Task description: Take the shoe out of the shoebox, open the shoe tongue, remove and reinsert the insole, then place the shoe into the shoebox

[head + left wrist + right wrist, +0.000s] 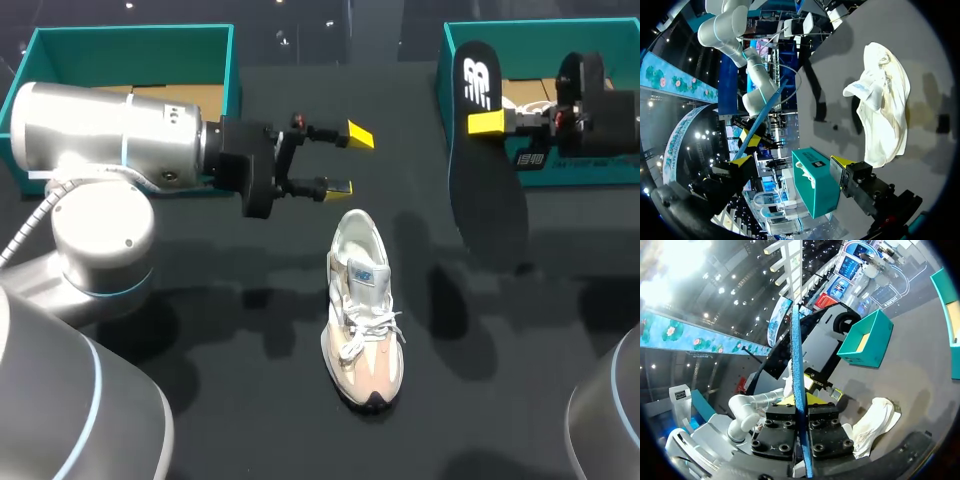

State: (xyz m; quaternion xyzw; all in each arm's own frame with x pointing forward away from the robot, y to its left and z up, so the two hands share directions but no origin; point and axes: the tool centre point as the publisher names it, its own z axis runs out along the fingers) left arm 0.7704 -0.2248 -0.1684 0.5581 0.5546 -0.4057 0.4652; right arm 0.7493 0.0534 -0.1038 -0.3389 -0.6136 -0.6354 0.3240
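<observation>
Two grippers, two jobs. My right gripper [488,122] pinches the flat black foam insole [490,200] near its upper end, hanging it upright at upper right of frame, in front of a teal cardboard shoebox [540,22]. My left gripper [349,160] is spread wide & empty, upper centre. The white-and-beige lace-up sneaker [365,310] lies on the dark tabletop [200,420] at frame centre, toe toward the lower edge, tongue lifted. It's well apart from the insole, w/ its heel just below the left fingers. Reinsertion looks next. I'd steady the heel w/ the left, feed the insole toe-first at a shallow angle, then slide it fwd w/o buckling.
</observation>
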